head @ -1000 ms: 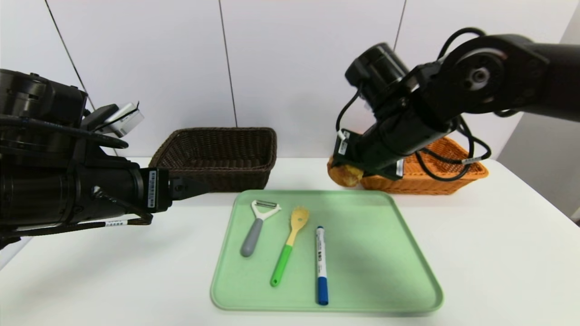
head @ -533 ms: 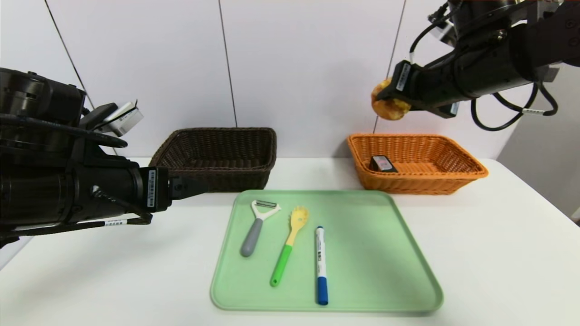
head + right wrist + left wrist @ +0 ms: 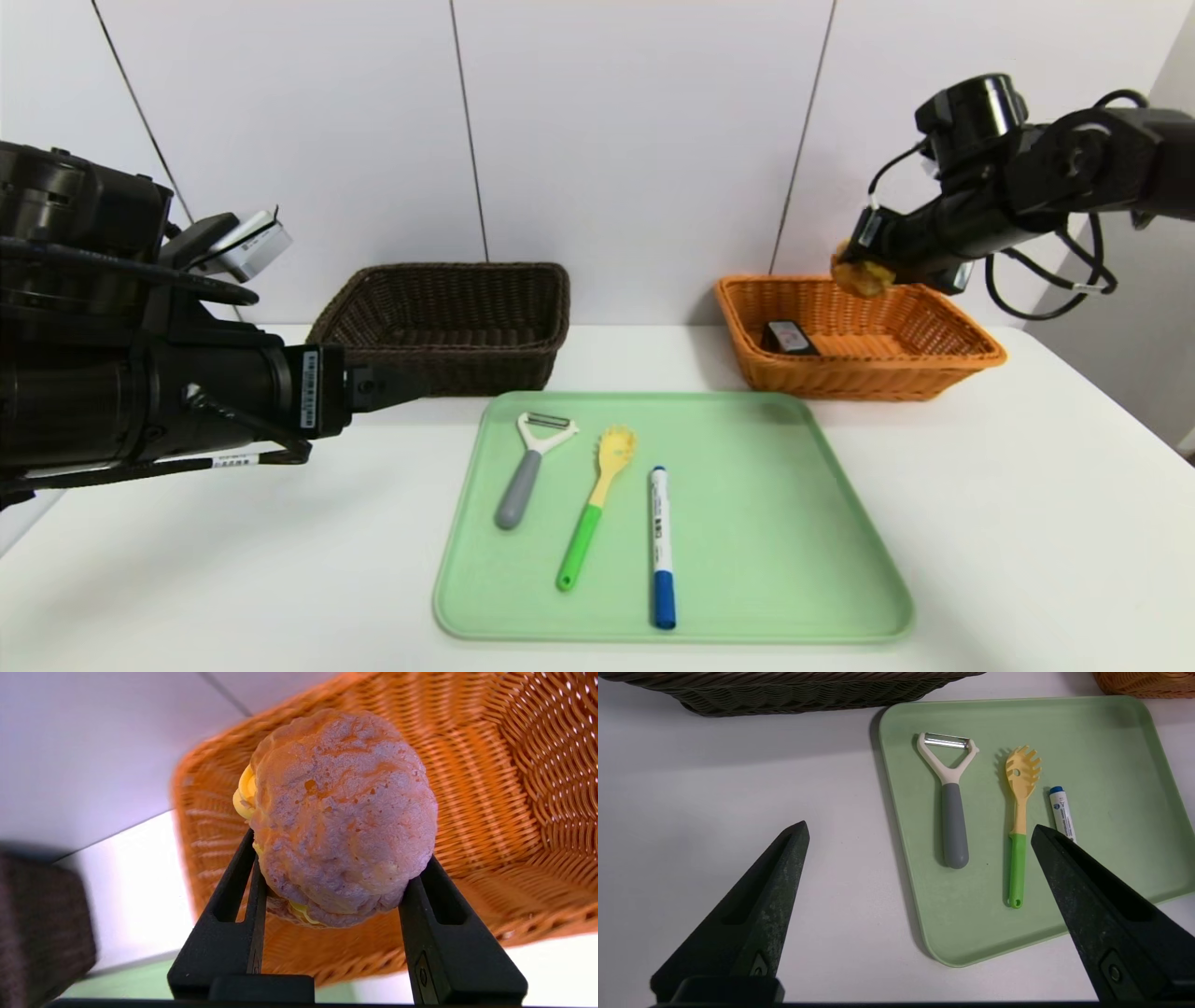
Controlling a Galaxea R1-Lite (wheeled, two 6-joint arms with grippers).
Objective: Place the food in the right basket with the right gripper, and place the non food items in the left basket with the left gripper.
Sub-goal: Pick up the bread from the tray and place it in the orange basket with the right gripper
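Right gripper (image 3: 334, 858) with bun (image 3: 343, 816). The 2 fingers are clamped on opposite sides of the bun, which shows a pinkish top and yellow filling. In the head view the pair is at the orange basket (image 3: 868, 378), above its rear part. Relative to the frame 0.5 s earlier, the gripper and bun have moved lower and farther toward the robot's right; in that frame the bun stood well above the basket's rear rim, against the wall (image 3: 635, 140). Relative to the frame 1.0 s earlier, the arm no longer covers the basket, and the bun has passed from the basket's left end to a place over it.

Black box (image 3: 790, 338). It lies inside the orange basket, near the left end, unchanged in position since 0.5 s earlier.

Left gripper (image 3: 920, 833). Its 2 fingers stand wide apart with nothing between them, in front of the dark brown basket (image 3: 448, 364) and to the left of the green tray (image 3: 775, 523); its place is nearly the same in all 3 head frames.

Tray contents. The 3 non-food items are unmoved: from left to right, the peeler (image 3: 525, 481), the pasta spoon (image 3: 594, 513) and the marker (image 3: 662, 541), lying apart from one another.
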